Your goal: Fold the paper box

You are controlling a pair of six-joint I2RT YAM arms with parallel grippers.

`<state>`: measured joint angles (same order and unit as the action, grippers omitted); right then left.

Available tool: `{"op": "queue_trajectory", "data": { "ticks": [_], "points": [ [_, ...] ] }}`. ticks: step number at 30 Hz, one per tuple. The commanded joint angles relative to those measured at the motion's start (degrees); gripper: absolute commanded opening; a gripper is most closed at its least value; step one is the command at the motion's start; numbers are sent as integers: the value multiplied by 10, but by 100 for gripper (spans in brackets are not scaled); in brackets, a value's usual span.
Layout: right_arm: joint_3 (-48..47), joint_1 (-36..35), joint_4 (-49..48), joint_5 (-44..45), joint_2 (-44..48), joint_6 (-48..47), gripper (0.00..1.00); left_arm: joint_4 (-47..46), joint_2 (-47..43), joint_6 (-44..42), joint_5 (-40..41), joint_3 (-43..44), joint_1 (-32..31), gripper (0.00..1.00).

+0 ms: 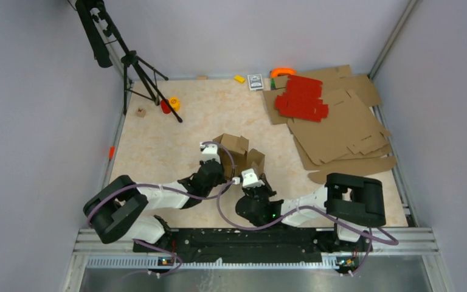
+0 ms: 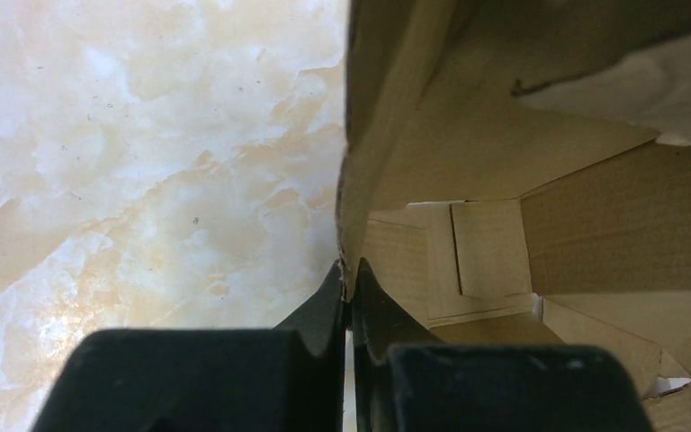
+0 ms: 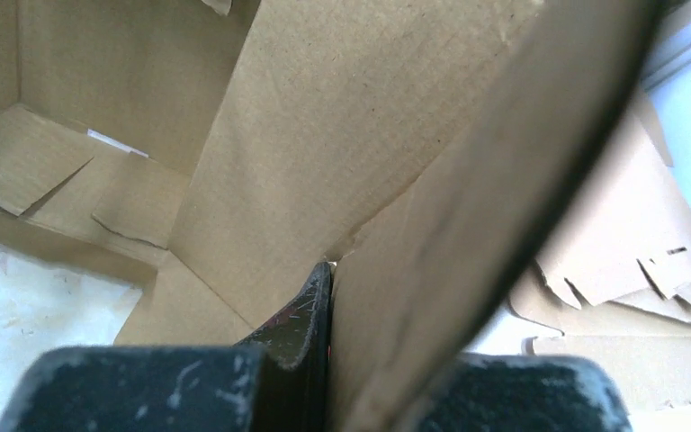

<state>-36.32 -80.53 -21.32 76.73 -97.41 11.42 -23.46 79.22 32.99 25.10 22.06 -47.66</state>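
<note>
The paper box [image 1: 238, 152], plain brown cardboard with raised walls and flaps, stands half-formed at the table's middle. My left gripper [image 1: 214, 159] is at its left side, shut on the edge of a wall panel [image 2: 360, 171]; its black fingers [image 2: 328, 301] pinch the cardboard between them, one outside and one inside the box [image 2: 504, 252]. My right gripper [image 1: 250, 176] is at the near right side, shut on a flap [image 3: 450, 252]; one finger [image 3: 310, 310] presses its inner face, the other is hidden behind the cardboard. The box's inside floor [image 3: 72, 180] shows beyond.
A stack of large flat brown cardboard sheets [image 1: 340, 128] lies at the back right, red cardboard sheets [image 1: 301, 97] on top. A black tripod [image 1: 127, 61] stands at the back left. Small items lie near it and along the back wall [image 1: 255, 81]. Loose sheets [image 3: 630, 270] lie right of the box.
</note>
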Motion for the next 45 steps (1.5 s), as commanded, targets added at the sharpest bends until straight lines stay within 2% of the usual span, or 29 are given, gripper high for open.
{"op": "queue_trajectory", "data": {
  "ticks": [1,4,8,12,14,16,24,30,36,41,45],
  "points": [
    [59,22,-32,-177,17,-93,0,-12,-6,18,-9,3,6,0],
    [87,37,-161,-162,4,-206,0,-67,11,13,-4,3,18,0],
    [56,106,-155,-197,8,-203,0,-120,44,-11,12,39,34,0],
    [87,135,-293,-239,26,-292,0,-165,70,-29,46,67,40,0],
    [77,148,-284,-242,14,-286,0,-189,89,-35,40,75,49,0],
    [68,159,-249,-272,16,-240,0,-200,104,-44,35,88,54,0],
    [64,184,-222,-365,49,-176,0,-196,131,-42,-2,100,62,0],
    [82,190,-189,-425,76,-167,0,-133,125,-44,-32,119,81,0],
    [105,191,-152,-528,134,-93,0,-116,144,-49,-70,147,81,0],
    [128,191,-130,-518,161,-64,0,-112,150,-67,-66,144,80,0],
    [131,192,-122,-504,148,-55,0,-104,143,-72,-73,129,80,5]
  ]
}}
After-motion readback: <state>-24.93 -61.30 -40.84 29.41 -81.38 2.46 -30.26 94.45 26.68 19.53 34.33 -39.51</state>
